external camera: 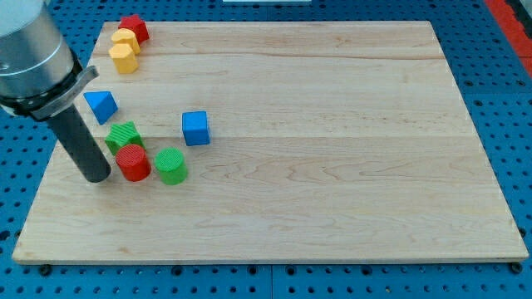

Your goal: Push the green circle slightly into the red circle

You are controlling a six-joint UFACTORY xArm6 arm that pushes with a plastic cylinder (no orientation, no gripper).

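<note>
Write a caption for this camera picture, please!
My tip sits left of the red circle, with the green circle on its right.

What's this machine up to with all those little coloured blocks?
A robot arm is sliding blocks around a wooden board with a dark rod. My tip sits just to the view's left of the red circle. The green circle stands close on the red one's right; whether they touch is hard to tell. The job is nudging green into red, and my tip is on the far side for that.
</note>
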